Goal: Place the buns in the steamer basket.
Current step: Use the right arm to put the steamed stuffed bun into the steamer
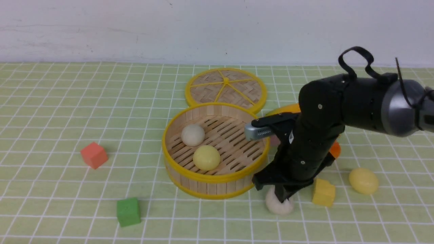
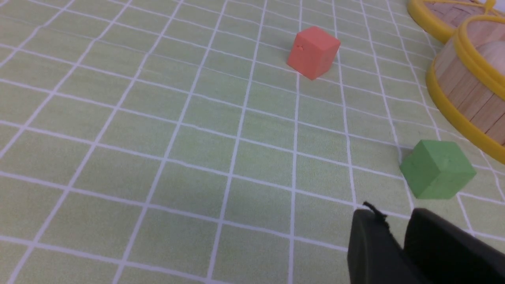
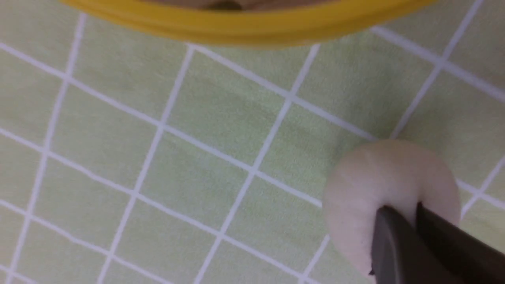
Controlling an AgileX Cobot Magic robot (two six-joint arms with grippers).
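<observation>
The steamer basket (image 1: 210, 179) stands mid-table with an off-white bun (image 1: 192, 135) and a pale yellow bun (image 1: 206, 157) on its slatted floor. Just off its front right wall a second off-white bun (image 1: 278, 206) hangs just above the cloth. My right gripper (image 1: 283, 198) points down onto it. In the right wrist view the gripper (image 3: 402, 209) is shut, its tips pinching into the soft bun (image 3: 378, 177). Another pale yellow bun (image 1: 363, 180) lies further right. My left gripper (image 2: 394, 215) hovers over the cloth, fingers nearly together, empty.
The woven lid (image 1: 226, 88) lies flat behind the basket. An orange mango (image 1: 288, 109) sits partly hidden behind my right arm. A red cube (image 1: 94, 155) and a green cube (image 1: 128, 211) lie left; a yellow cube (image 1: 323, 192) sits beside the right gripper.
</observation>
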